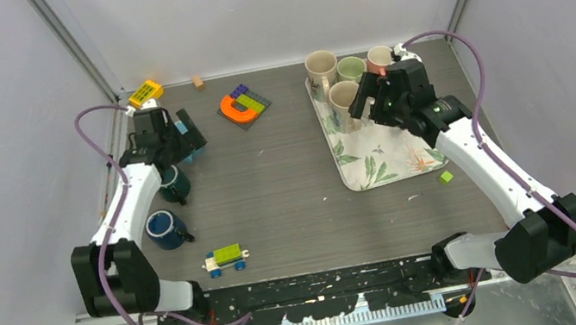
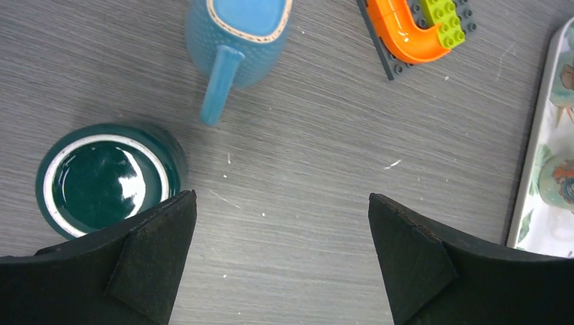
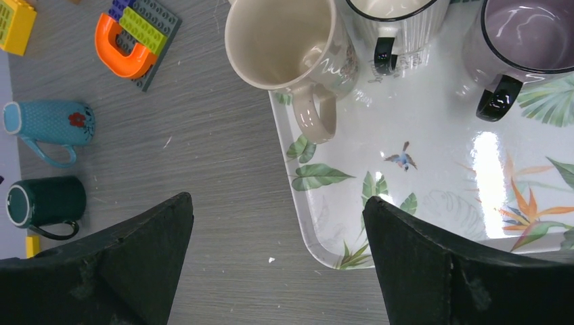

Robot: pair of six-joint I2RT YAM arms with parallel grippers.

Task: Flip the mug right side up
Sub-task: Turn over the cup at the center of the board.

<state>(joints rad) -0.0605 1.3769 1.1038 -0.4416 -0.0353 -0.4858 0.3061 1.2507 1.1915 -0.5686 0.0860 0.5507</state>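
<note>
My worktop is grey with a fine wood grain. On my left three mugs sit on it in a loose line: a light blue mug farthest back, a dark green mug nearer, and a dark blue mug nearest. A toy car rests close to the front edge. Along the back lie a yellow block, a small wooden block and a grey baseplate bearing an orange arch and bricks. On my right a floral tray lies flat, with a small green block near its front corner.
</note>
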